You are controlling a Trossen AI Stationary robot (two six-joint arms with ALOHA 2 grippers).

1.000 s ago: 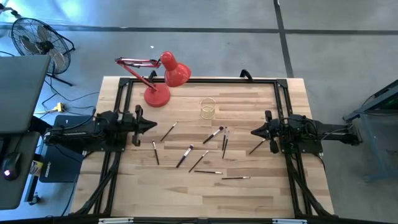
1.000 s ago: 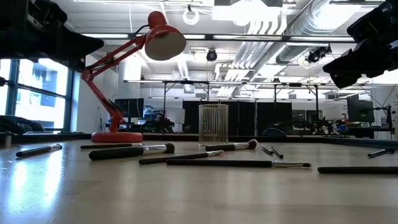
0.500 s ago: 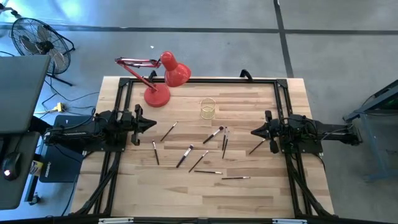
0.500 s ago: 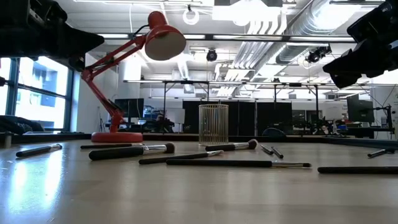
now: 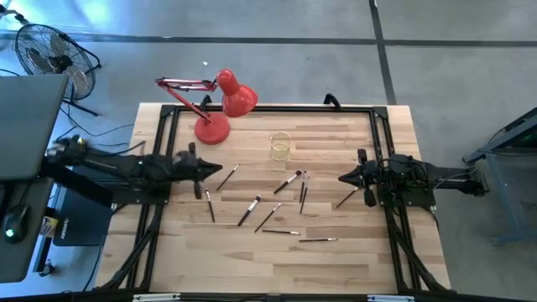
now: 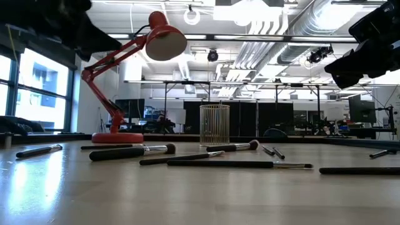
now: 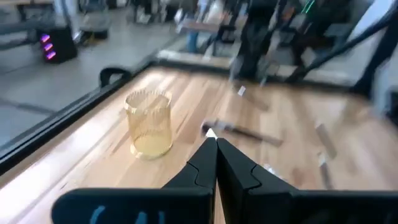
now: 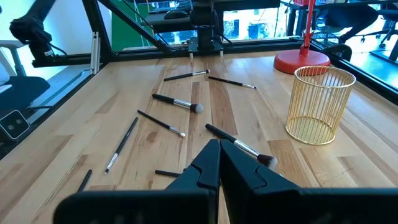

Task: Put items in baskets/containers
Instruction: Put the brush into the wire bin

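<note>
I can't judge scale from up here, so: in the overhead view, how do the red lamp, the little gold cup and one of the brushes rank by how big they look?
1. Red lamp: largest by far, counting base, arm and shade.
2 and 3. Unsure. The brush looks a little longer than the gold cup is wide, but it is only a thin line, so the cup covers more of the picture.
</note>
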